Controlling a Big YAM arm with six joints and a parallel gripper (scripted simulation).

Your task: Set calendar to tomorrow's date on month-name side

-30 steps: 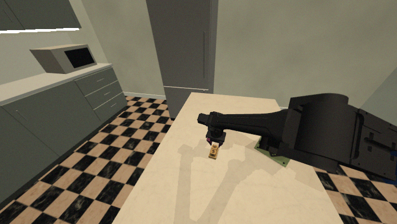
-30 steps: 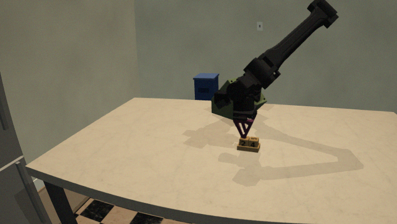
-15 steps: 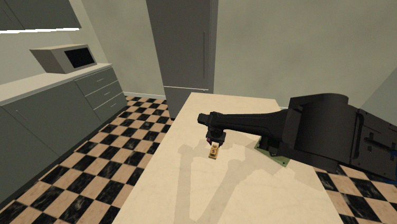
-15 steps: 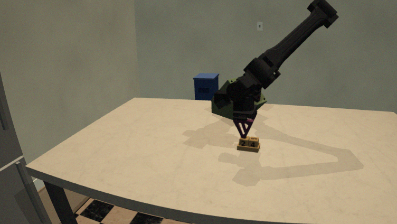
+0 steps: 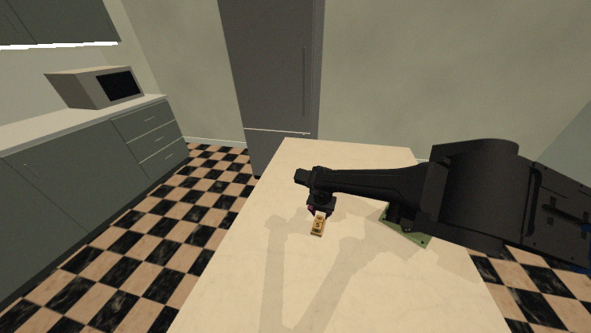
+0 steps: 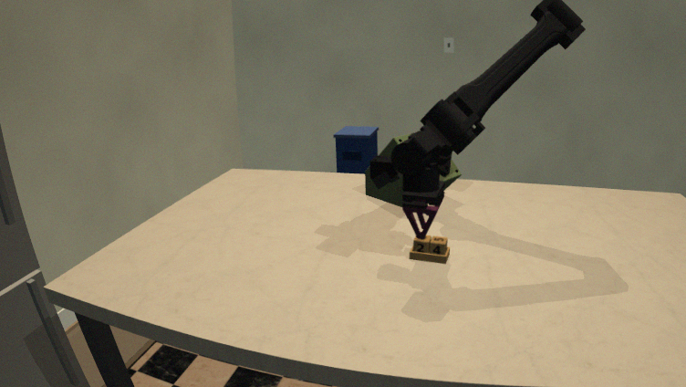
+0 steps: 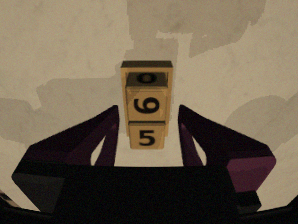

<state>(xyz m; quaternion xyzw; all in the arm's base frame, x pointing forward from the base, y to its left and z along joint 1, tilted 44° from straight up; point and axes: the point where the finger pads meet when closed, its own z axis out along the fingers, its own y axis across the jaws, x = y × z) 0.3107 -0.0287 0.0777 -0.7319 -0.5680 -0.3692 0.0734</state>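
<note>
A small wooden calendar tray (image 6: 429,256) lies flat on the table with two wooden cubes side by side in it. In the exterior view the left cube (image 6: 420,247) shows a 2 and the right cube (image 6: 437,247) shows a 4, both upright. In the wrist view the near cube (image 7: 147,137) has a 5 on top and the far cube (image 7: 147,106) a 6 or 9. My gripper (image 6: 420,235) points straight down just over the left cube. Its purple fingers stand open on either side of the cubes with a gap on each side. I cannot read the month's name.
The arm's green base plate (image 6: 408,177) sits behind the tray, and a blue box (image 6: 355,149) stands beyond the table's far edge. The left table edge (image 5: 231,231) drops to a checkered floor. A fridge (image 5: 270,82) and counters (image 5: 82,157) stand further off.
</note>
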